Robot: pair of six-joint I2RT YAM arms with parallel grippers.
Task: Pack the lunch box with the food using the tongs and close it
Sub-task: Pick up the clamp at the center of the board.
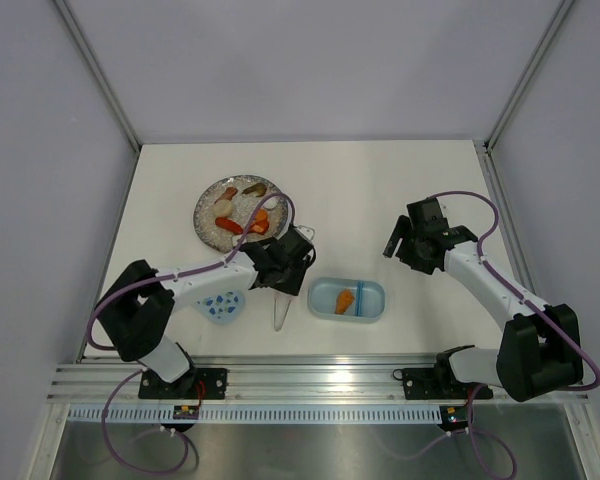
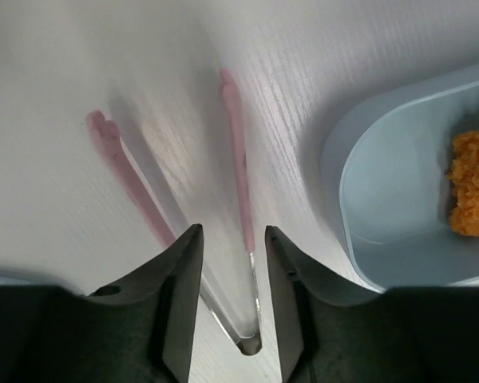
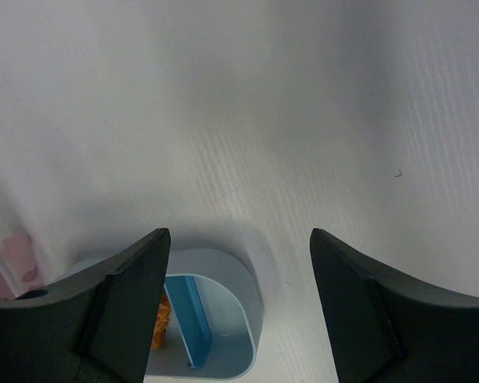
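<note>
1. Tongs point(image 2: 238, 152) are on the table below the left gripper point(image 2: 233, 235) fingers, which hover above them, partly apart. They're not actually pinching.
2. Right gripper point(image 3: 239, 239) fingers are wide apart and hold nothing.
3. Lunch box point(image 1: 372, 298) sits just beside the tong tips, one orange piece point(image 1: 345, 300) inside.
4. I'd squeeze gently and evenly near the hinge before reaching for the food point(image 1: 230, 222) on the plate point(image 1: 208, 232).
</note>
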